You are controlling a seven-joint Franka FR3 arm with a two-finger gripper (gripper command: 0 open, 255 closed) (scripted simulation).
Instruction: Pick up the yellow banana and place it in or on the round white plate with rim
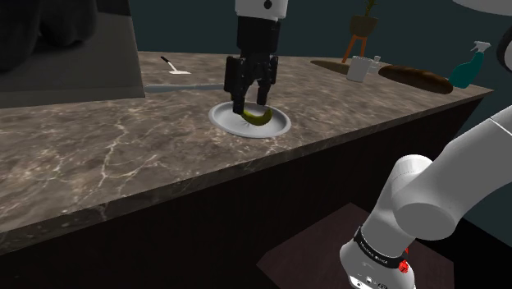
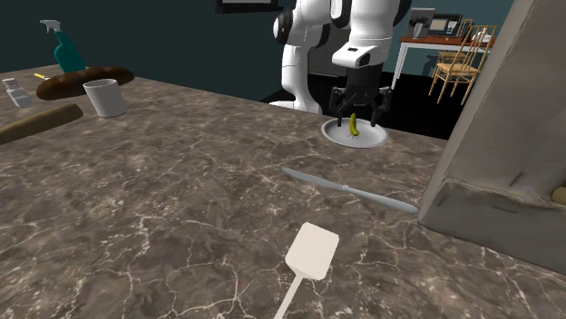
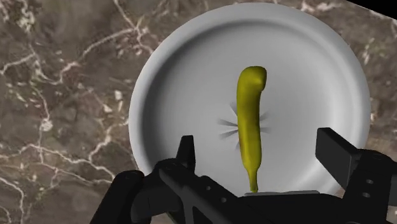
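**Fig.** Banana (image 3: 251,124), yellow-green and gently curved, lies on the round white plate (image 3: 162,83) near its centre. The plate rests on the marbled desk (image 1: 123,139). The gripper (image 1: 252,105) hangs directly over the fruit, fingers spread either side w/o contact (nothing is held). Handling, as judged: light, fairly firm but bruisable, smooth skin, so a moderate squeeze should suffice. Best hold is approx. mid-body, across the narrow width and perpendicular to the long axis. The tapered ends would likely slip or pivot. Placement looks complete, so no re-grasp seems needed.
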